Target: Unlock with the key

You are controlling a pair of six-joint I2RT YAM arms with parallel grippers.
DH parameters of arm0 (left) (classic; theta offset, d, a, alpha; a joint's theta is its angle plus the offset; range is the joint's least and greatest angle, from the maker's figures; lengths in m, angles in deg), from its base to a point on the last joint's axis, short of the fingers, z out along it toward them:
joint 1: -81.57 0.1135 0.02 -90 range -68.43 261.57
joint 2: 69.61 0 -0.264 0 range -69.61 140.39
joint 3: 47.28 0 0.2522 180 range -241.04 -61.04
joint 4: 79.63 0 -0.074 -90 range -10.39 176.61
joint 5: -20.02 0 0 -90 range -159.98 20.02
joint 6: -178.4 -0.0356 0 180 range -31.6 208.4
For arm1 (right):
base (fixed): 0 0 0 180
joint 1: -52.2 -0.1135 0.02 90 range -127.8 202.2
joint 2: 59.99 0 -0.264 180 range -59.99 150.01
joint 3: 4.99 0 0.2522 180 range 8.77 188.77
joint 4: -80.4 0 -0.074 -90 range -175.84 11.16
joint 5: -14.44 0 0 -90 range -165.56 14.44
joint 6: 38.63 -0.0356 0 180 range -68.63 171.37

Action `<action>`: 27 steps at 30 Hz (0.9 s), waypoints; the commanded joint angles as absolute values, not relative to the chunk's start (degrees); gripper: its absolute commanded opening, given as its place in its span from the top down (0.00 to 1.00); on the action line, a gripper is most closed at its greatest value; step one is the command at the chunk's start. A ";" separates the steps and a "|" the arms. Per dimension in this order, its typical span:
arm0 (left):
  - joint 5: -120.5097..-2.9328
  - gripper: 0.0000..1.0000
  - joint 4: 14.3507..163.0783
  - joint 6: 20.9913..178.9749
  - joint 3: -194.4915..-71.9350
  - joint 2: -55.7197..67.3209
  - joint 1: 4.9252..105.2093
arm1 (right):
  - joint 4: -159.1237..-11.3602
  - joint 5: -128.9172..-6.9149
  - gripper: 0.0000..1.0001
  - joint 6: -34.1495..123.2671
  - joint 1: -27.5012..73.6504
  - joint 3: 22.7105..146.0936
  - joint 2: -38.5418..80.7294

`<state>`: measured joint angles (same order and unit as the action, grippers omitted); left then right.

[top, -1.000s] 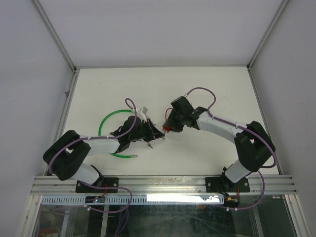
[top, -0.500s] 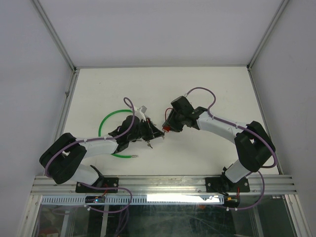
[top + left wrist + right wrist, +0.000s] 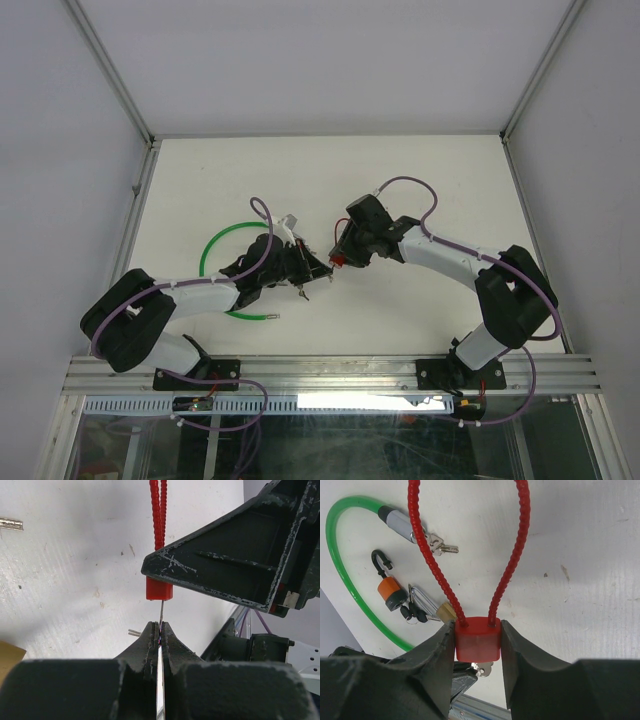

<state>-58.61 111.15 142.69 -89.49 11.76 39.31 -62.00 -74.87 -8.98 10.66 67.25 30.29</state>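
A red padlock with a red ribbed cable shackle is clamped by its body between the fingers of my right gripper, held above the white table. My left gripper is shut on a thin silver key. The key's blade points up into the underside of the red padlock. From the right wrist the key's head shows just under the lock. In the top view both grippers meet at mid-table, left gripper against right gripper.
A green cable lock with a silver barrel and keys lies left of the grippers, its loop under my left arm. An orange lock and a brass padlock with black keys lie beside it.
The left arm's elbow has swung slightly left and down. Both grippers, the key and the red padlock stay where they were.
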 commanded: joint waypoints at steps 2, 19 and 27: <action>-60.59 1.00 113.33 142.72 -89.87 11.82 40.05 | -62.96 -75.23 1.00 -8.75 10.37 68.71 27.36; -60.02 1.00 114.78 143.16 -89.25 11.87 40.03 | -63.58 -74.51 1.00 -9.36 10.36 68.29 26.67; -60.38 1.00 116.58 143.73 -88.87 11.87 40.05 | -64.37 -73.66 1.00 -10.11 10.35 67.94 26.95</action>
<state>-59.46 112.02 143.08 -89.18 11.80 39.31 -62.00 -74.61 -9.07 10.64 67.25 29.75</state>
